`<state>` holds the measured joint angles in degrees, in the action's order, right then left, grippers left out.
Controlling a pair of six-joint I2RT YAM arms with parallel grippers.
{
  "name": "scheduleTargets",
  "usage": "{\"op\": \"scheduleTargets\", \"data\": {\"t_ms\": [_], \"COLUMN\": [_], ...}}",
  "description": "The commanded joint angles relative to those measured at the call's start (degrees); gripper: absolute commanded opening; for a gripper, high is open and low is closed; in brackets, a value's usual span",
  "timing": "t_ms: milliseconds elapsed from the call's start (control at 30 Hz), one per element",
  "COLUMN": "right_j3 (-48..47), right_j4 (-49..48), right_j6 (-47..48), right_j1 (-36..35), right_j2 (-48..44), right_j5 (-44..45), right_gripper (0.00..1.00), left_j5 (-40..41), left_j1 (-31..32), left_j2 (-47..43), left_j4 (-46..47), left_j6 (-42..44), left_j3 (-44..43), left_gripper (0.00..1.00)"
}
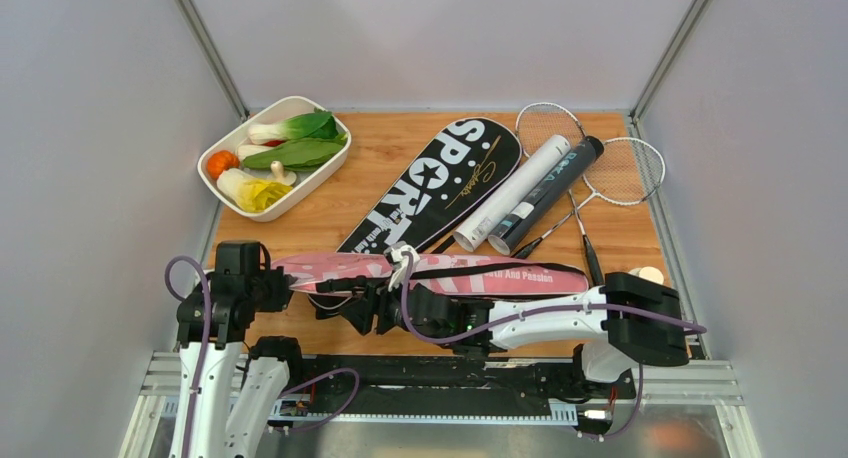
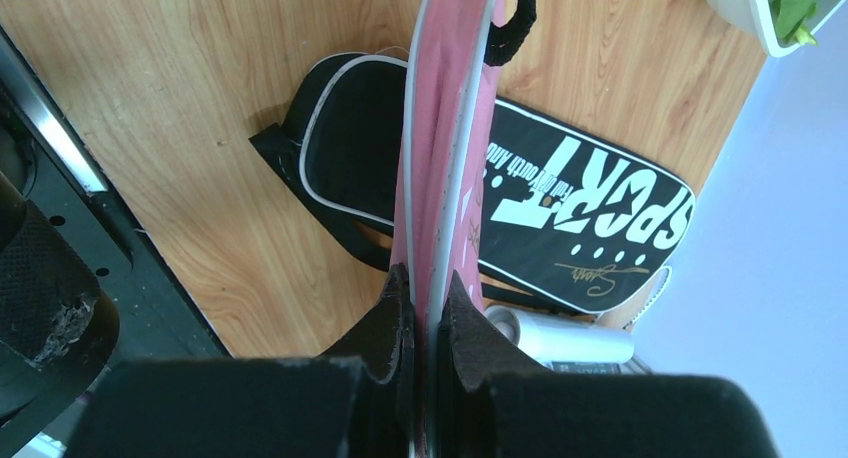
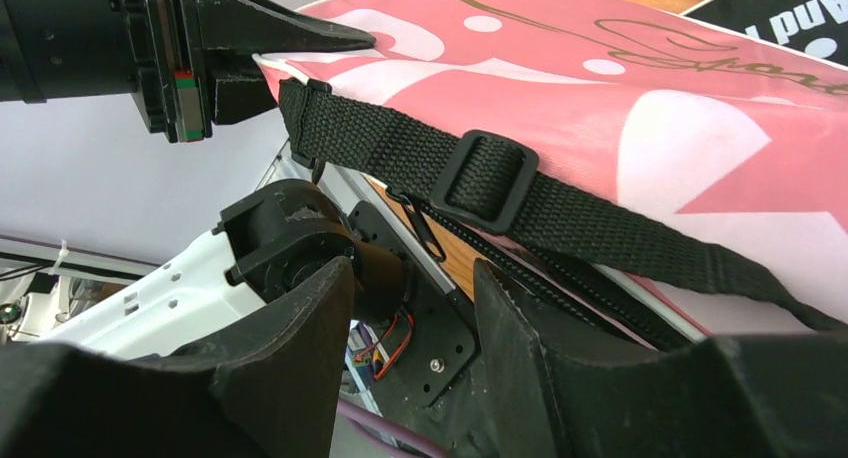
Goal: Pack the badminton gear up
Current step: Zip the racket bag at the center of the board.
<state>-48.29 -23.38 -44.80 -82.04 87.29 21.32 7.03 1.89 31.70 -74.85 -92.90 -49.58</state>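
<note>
Top view first: the left claw (image 1: 285, 284) is clenched on the end of the pink cover (image 1: 480, 275), which runs away from it to the right across the near part of the wooden table (image 1: 400, 143). The pink one is long and racket-shaped with white lettering. The right claw (image 1: 352, 313) sits just on the near side of that cover, close to the left claw. Beyond both claws lies the black cover (image 1: 440, 183) with a big white "SPORT". To its right are a white tube (image 1: 512, 191) and a black tube (image 1: 548, 193) side by side, lying over two silver rackets (image 1: 610, 168). A dish of vegetables (image 1: 275, 158) sits far out beyond the left claw.

Left wrist cam: the left claw (image 2: 425, 283) pinches the pink cover (image 2: 445, 128) edge-on, with grey piping visible along its rim. The cover stands up straight out of the jaws, and a black strap loop (image 2: 515, 23) shows at its far end. The black cover (image 2: 560, 198) lies flat on the wood behind it. An end of the white tube (image 2: 565, 338) pokes out right beside the fingers.

Right wrist cam: the right claw (image 3: 410, 278) is released, jaws apart with nothing between them. Just above it hangs the pink cover (image 3: 600, 108), with white shapes and gold script on it. A woven black strap (image 3: 600, 223) with a plastic buckle (image 3: 485, 173) runs across its lower edge. Up and to the left, the left claw (image 3: 290, 50) grips the cover's end.
</note>
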Motion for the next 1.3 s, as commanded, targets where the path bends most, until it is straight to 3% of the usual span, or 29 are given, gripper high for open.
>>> {"op": "scheduleTargets", "data": {"t_ms": [0, 400, 633, 733, 833, 1000, 1267], "right_j3": [-3.1, -3.0, -3.1, -3.1, -2.9, 0.1, 12.9], "right_j4": [-4.8, -6.3, -6.8, -6.9, -6.9, -2.3, 11.4], "right_j6": [2.0, 8.3, 8.8, 9.0, 9.8, 11.4, 12.9], "right_j1": [0.8, 2.0, 2.3, 2.4, 2.4, 2.5, 4.5], "right_j2": [1.8, 1.0, 1.7, 1.6, 1.2, -2.1, -18.3], "right_j5": [3.0, 5.0, 3.8, 4.3, 4.5, 5.5, 7.8], "right_gripper": [0.54, 0.52, 0.45, 0.37, 0.02, 0.0, 0.0], "left_j5": [-4.0, -8.1, -8.1, -8.0, -7.4, -2.4, 7.3], "left_j1": [0.0, 0.0, 0.0, 0.0, 0.0, 0.0, 0.0], "left_j2": [-1.1, -3.5, -3.3, -3.1, -3.2, -2.4, 1.5], "left_j4": [0.0, 1.7, 1.9, 1.7, 1.5, 1.5, 3.1], "left_j6": [-2.3, -0.7, -0.3, 0.0, -0.1, -0.3, 2.6], "left_j3": [-1.2, 4.7, 4.6, 4.4, 4.2, -0.2, -7.9], "left_gripper": [0.0, 0.0, 0.0, 0.0, 0.0, 0.0, 0.0]}}
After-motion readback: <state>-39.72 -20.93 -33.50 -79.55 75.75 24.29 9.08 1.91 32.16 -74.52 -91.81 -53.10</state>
